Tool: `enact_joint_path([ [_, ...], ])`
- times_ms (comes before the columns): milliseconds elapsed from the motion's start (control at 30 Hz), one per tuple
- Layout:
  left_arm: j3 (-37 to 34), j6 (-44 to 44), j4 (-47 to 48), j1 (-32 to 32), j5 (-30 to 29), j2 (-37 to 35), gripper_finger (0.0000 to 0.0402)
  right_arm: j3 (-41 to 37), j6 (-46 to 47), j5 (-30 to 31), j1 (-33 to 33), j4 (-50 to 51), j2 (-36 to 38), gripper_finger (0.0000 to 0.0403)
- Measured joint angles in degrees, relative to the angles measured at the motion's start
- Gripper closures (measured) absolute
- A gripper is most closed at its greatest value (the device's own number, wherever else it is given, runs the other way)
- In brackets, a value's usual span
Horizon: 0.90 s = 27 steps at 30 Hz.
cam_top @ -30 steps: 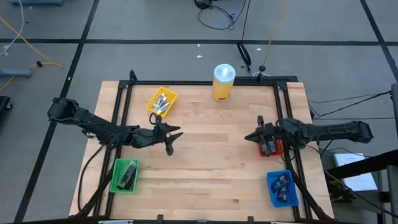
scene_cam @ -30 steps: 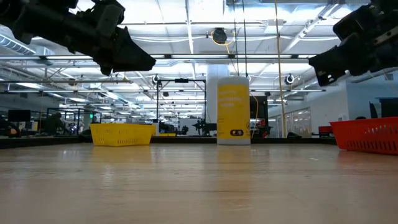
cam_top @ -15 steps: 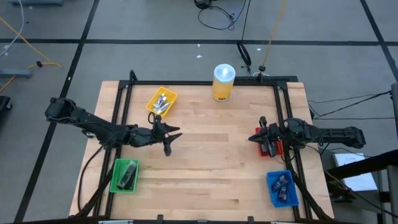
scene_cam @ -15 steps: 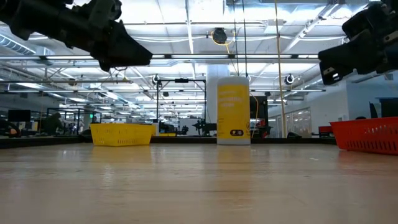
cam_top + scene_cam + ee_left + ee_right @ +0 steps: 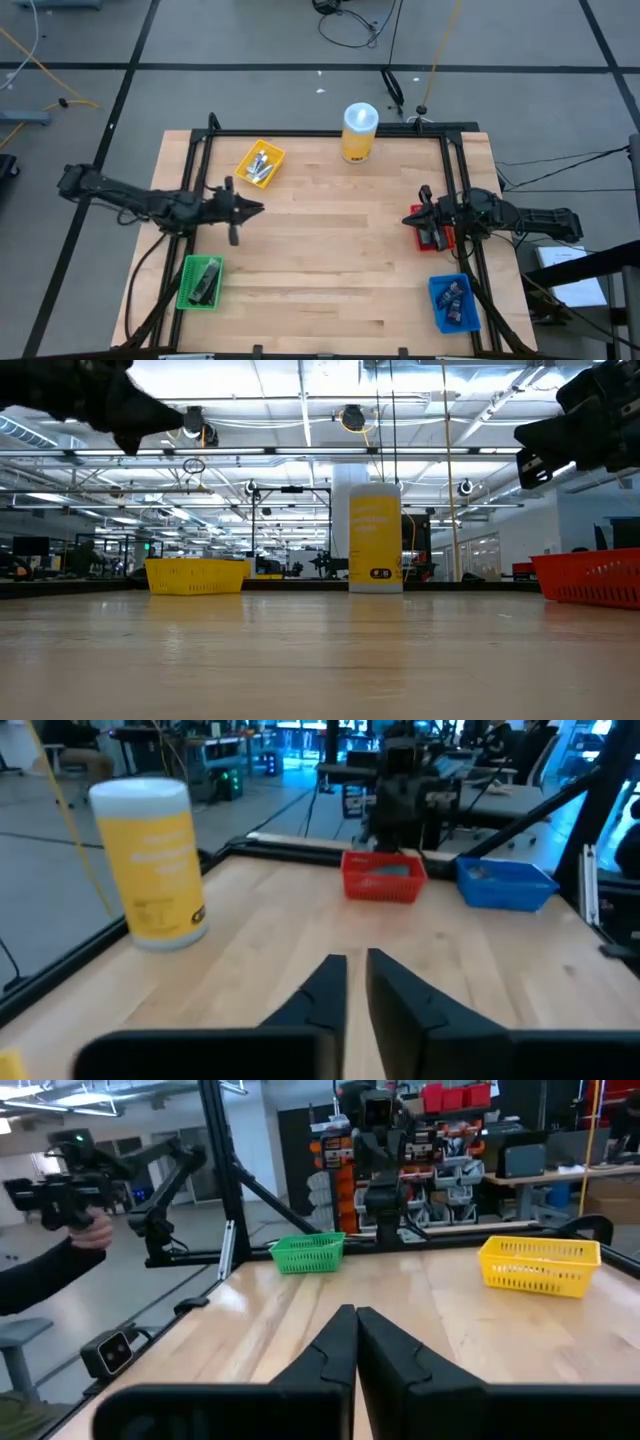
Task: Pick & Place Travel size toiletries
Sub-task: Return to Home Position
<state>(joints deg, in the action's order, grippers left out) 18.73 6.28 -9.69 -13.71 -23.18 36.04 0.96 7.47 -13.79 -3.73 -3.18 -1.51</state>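
Note:
Small silver toiletries (image 5: 259,165) lie in the yellow bin (image 5: 272,152) at the far left. Dark ones lie in the green bin (image 5: 188,290) at the near left, and others in the blue bin (image 5: 440,312) at the near right. My left gripper (image 5: 258,208) hangs over the table's left part, pointing level toward the right. A narrow gap shows between its fingers (image 5: 330,982), with nothing in it. My right gripper (image 5: 405,219) is shut and empty. It hovers level above the red bin (image 5: 441,240) at the right edge.
A tall yellow canister with a white lid (image 5: 359,132) stands at the far edge, in the middle. A black frame rail (image 5: 330,133) runs around the tabletop. The bare wooden middle (image 5: 340,250) lies between the two grippers. A person's hand (image 5: 85,1230) holds a device beyond the table.
My left gripper has drawn back toward the table's left edge and risen, most of it in the last half second, still pointing toward the right. My right gripper has pulled back a little toward the right edge.

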Motion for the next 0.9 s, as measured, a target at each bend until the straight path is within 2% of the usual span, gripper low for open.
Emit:
enact_joint_path([
  [167, -4.63, 0.25, 5.34, 1.19, 0.72, -12.11, 0.0397, -0.03, 0.41, -3.60, 0.00, -0.43, 0.00, 0.0403],
  [367, -8.69, 0.23, 10.80, 1.28, 0.88, -24.09, 0.0389, -0.05, 0.45, -4.56, 0.00, -0.45, -0.03, 0.0403],
  [467, -9.47, 0.12, 13.94, 1.07, 1.13, -28.74, 0.0398, -0.07, 0.46, -4.51, 0.00, -0.45, -0.03, 0.0403],
  [600, -9.60, -0.98, 18.20, 0.55, 3.78, -34.78, 0.0396, -0.07, 0.87, -4.49, 0.00, -0.45, -0.03, 0.0403],
  [900, -9.21, -2.38, 21.97, -0.31, 4.90, -35.71, 0.0395, -0.09, 0.87, -4.40, 0.00, -0.86, -0.05, 0.0403],
])
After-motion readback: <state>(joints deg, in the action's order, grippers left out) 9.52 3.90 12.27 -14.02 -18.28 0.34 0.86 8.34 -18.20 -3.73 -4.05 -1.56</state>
